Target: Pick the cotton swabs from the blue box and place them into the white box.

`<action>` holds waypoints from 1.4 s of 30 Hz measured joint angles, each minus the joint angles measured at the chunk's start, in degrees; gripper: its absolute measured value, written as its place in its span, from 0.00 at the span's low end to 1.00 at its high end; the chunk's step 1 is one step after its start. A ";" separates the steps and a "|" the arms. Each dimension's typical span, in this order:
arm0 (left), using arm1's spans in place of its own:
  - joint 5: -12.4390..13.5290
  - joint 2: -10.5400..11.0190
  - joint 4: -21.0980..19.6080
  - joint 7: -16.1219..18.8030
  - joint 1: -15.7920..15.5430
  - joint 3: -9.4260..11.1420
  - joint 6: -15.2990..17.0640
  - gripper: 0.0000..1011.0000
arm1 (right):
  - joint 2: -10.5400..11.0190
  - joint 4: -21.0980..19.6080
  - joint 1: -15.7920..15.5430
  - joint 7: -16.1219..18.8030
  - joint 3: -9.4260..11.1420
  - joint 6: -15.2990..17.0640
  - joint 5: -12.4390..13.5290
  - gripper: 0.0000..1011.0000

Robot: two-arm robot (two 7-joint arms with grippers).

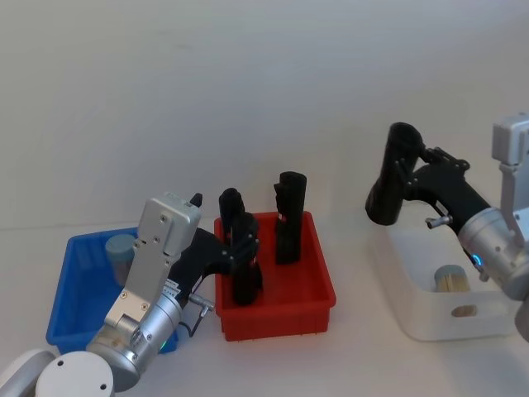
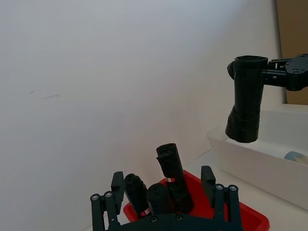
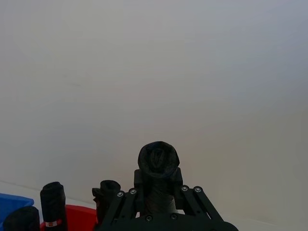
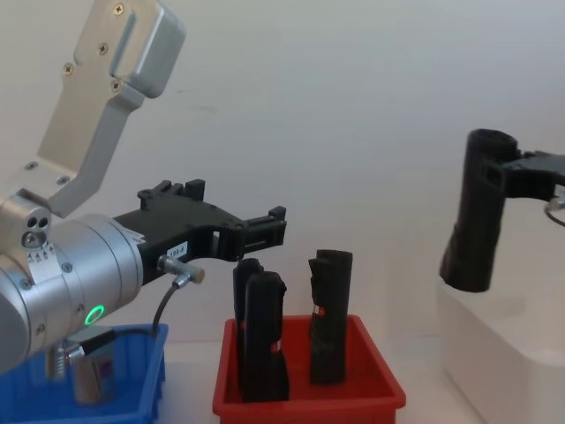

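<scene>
- Right gripper (image 1: 407, 169) is clenched on a tall black upright object (image 1: 388, 175), held tilted in the air above the near-left rim of the white box (image 1: 413, 318). This does not match the task wording: the thing carried is not a swab tub.
- One cotton swab tub (image 1: 451, 279), sticks showing, already lies inside the white box, toward its right end.
- Another cotton swab tub (image 1: 121, 255), pale cap up, stands in the blue box (image 1: 70, 294) near its back wall; in the chest view it sits behind the left arm's wrist.
- Left gripper (image 4: 256, 231) hovers released, fingers apart and holding nothing, over the left part of the red bin (image 1: 318, 306), at about the height of the tops of the three black objects (image 1: 288, 217) standing in that bin.
- Judgement: the step in hand is a carry by the right arm, about to end at the white box; the task proper is partly done, one tub placed, at least one left.
- Next move, as I read it: the right gripper must open and let go of the black object at the white box.
</scene>
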 joint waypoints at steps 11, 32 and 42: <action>0.00 0.00 0.00 0.00 0.00 0.00 0.00 0.99 | 1.60 -2.95 -3.18 -2.46 1.16 2.42 0.57 0.32; 0.00 0.00 0.00 0.00 0.00 0.00 0.00 0.99 | 2.87 -5.20 -6.42 -5.24 2.20 5.04 1.30 0.70; 0.00 0.00 0.00 0.00 0.00 0.00 0.00 0.99 | 3.06 -5.82 -7.15 -5.67 2.44 5.05 1.66 0.94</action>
